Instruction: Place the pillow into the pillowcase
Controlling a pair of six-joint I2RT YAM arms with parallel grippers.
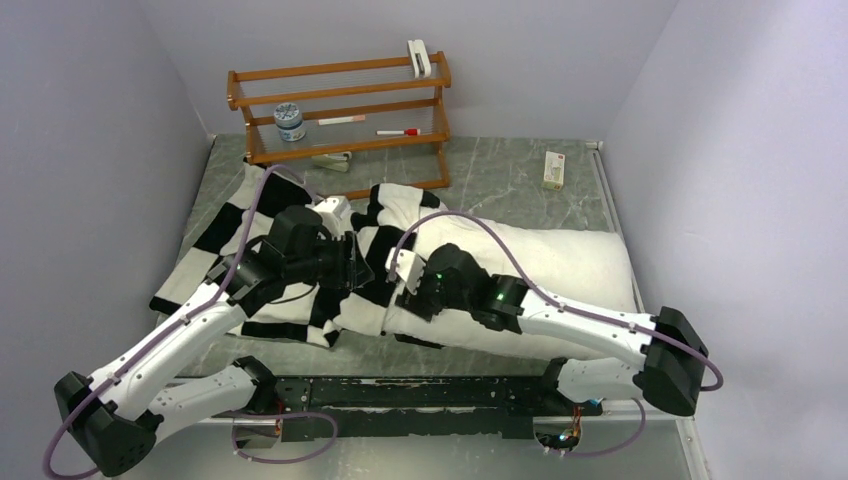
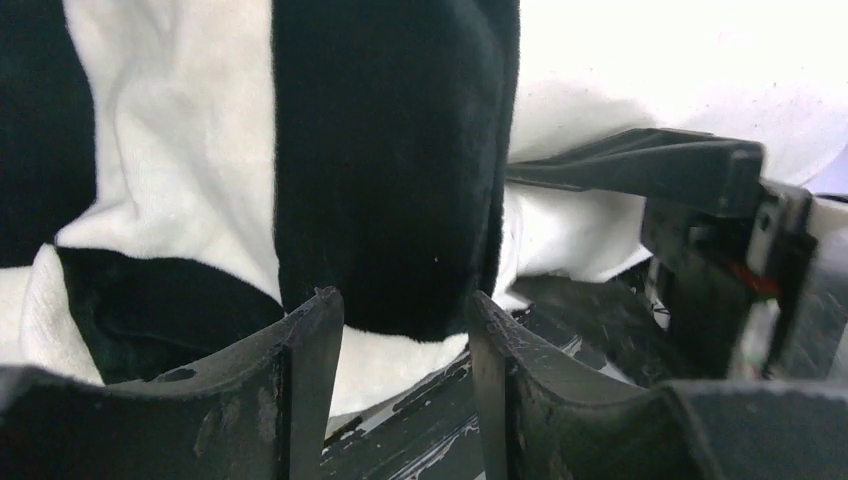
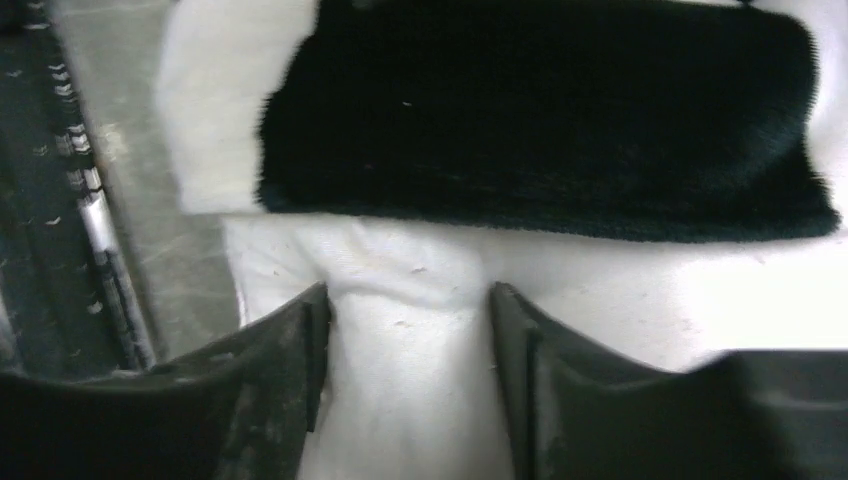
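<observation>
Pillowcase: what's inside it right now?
One end of the pillow disappears under the pillowcase edge; the rest lies bare. How far it reaches inside is hidden by the cloth.

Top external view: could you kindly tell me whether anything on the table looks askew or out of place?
The pillowcase lies rumpled and skewed, bunched over only the left end of the pillow, most of which sticks out bare to the right.

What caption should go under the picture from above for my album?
Left arm and right arm reach where the white pillow meets the checkered pillowcase.
</observation>
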